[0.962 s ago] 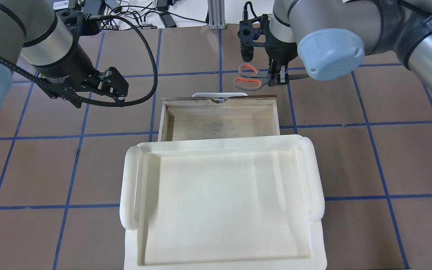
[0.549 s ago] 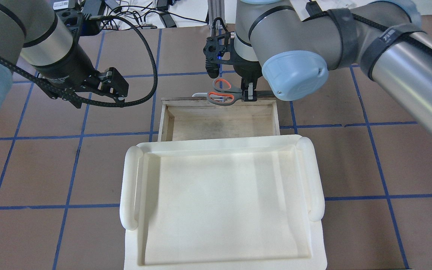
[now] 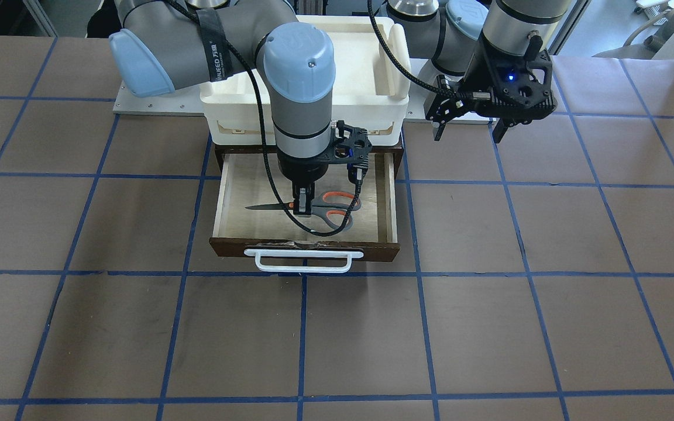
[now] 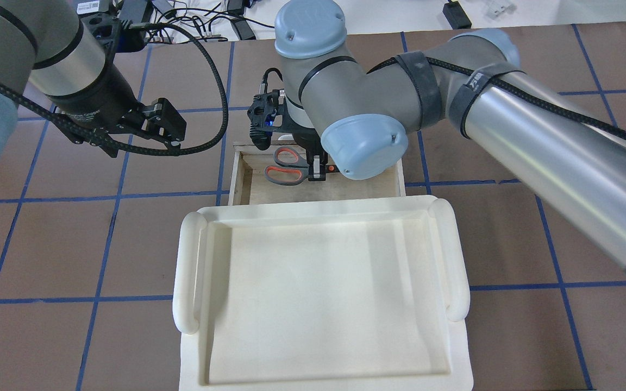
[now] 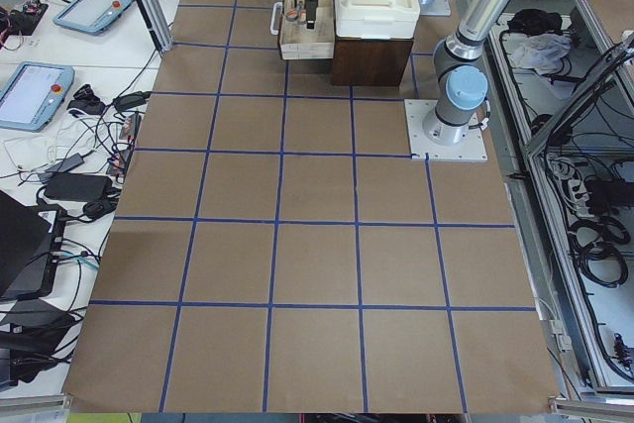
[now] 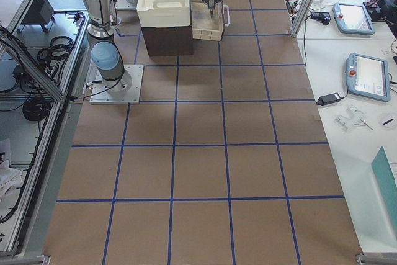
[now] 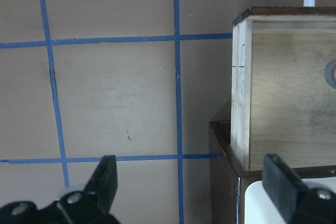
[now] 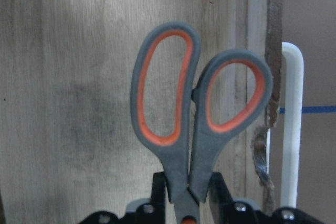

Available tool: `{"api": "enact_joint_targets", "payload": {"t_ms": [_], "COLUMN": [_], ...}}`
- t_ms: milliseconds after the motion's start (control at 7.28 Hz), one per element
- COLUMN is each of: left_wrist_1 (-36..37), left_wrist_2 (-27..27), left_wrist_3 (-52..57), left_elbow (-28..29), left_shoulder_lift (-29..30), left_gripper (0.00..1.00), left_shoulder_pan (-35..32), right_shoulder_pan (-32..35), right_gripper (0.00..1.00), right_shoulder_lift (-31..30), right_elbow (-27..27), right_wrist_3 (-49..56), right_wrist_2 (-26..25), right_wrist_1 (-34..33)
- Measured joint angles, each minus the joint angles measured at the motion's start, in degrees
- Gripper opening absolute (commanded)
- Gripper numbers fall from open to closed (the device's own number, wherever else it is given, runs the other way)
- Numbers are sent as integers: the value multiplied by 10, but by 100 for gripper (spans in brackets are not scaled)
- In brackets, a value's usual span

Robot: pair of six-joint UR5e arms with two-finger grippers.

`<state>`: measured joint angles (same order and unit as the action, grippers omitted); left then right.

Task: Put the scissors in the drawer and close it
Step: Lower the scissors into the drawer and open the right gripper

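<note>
The scissors [image 3: 337,206], grey handles lined in orange-red, are held in my right gripper [image 3: 302,208], which is shut on them near the pivot. They hang level over the pale inside of the open drawer [image 3: 392,199], blades pointing toward the robot's right. They also show in the overhead view [image 4: 286,165] and the right wrist view [image 8: 178,114], next to the drawer's white bar handle [image 8: 293,129]. My left gripper [image 3: 468,131] is open and empty, above the table beside the drawer's left side [image 7: 239,93].
A white plastic tray [image 4: 188,271] sits on top of the dark brown cabinet [image 6: 164,38] that the drawer slides out of. The white bar handle [image 3: 302,261] sticks out from the drawer's dark front. Brown table with blue grid lines lies all around.
My right arm has carried the scissors from beyond the drawer's front, over the front edge, to above the drawer's inside. The left arm has not moved.
</note>
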<state>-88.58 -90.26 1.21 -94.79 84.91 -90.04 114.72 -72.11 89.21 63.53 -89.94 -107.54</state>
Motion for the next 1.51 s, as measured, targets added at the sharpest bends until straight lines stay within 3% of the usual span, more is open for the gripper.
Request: {"api": "enact_joint_targets", "payload": {"t_ms": [275, 549, 687, 824, 962, 1099, 1511], "left_wrist_1": [0, 0, 0, 0, 0, 0, 0], "left_wrist_2": [0, 0, 0, 0, 0, 0, 0], "left_wrist_3": [0, 0, 0, 0, 0, 0, -1], "left_elbow": [0, 0, 0, 0, 0, -1, 0], "left_shoulder_lift": [0, 0, 0, 0, 0, 0, 1], "left_gripper": [100, 100, 100, 100, 100, 100, 100], "left_shoulder_pan": [0, 0, 0, 0, 1, 1, 1], "right_shoulder_pan": [9, 11, 12, 12, 12, 12, 4], "right_gripper": [0, 36, 42, 73, 93, 100, 100], "right_shoulder_lift": [14, 18, 18, 17, 16, 14, -17], "right_elbow": [6, 15, 17, 17, 16, 14, 8], "right_wrist_3": [-10, -23, -27, -41, -62, -73, -102], "right_wrist_2": [0, 1, 0, -1, -1, -1, -8], "right_wrist_1": [4, 5, 6, 8, 11, 10, -2]}}
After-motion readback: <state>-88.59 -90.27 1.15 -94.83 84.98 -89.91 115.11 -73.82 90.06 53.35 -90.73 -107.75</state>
